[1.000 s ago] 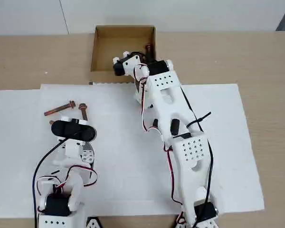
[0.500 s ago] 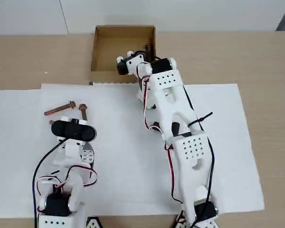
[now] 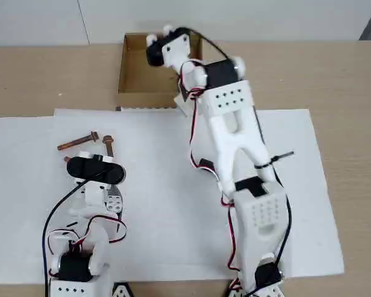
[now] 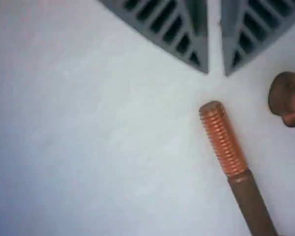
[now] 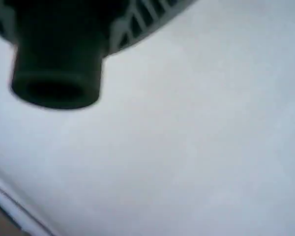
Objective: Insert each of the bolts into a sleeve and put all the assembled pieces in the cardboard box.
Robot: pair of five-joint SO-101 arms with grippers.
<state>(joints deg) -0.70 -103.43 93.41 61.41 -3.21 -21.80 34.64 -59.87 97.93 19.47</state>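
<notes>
While the right gripper (image 3: 166,44) hangs over the box (image 3: 133,71) at the high view's top centre, clenched on a black sleeve (image 5: 56,64), the left gripper (image 4: 215,66), jaws nearly closed on nothing, sits just beside a bolt (image 4: 223,145) at middle left.

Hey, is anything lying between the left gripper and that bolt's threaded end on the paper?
Nothing visible. The left gripper sits just short of the threaded bolt, with bare paper between them. A second bolt lies off to the side.
</notes>
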